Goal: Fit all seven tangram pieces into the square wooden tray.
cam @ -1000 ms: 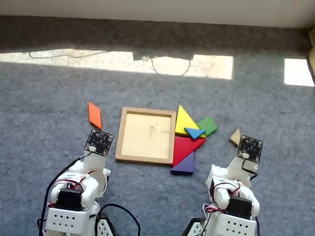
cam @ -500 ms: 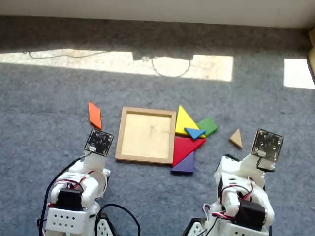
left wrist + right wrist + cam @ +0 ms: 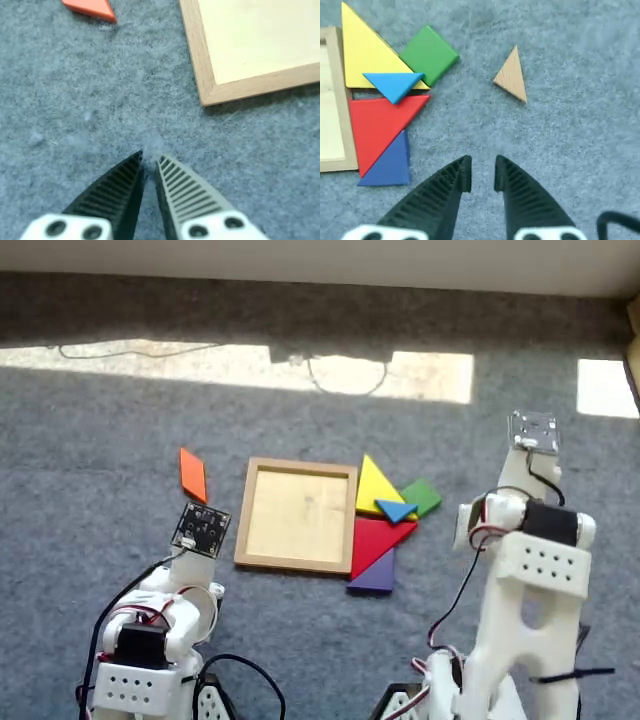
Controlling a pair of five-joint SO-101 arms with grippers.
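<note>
Because every piece is a thin, stiff wooden tile lying flat on the carpet, each is probably light but offers only low edges to pinch. The right pincer (image 3: 479, 170) hangs slightly parted and empty. The plain wooden triangle (image 3: 511, 76) lies alone ahead of its tips and is best taken across its long edge and the opposite corner. Beside that, toward the tray (image 3: 196, 50), the yellow triangle (image 3: 365, 60), green square (image 3: 429, 55), blue triangle (image 3: 394, 84), red triangle (image 3: 377, 125) and indigo piece (image 3: 390, 162) crowd together. The left pincer (image 3: 150, 157), nearly closed on nothing, faces the tray's corner and the orange parallelogram (image 3: 90, 8).
</note>
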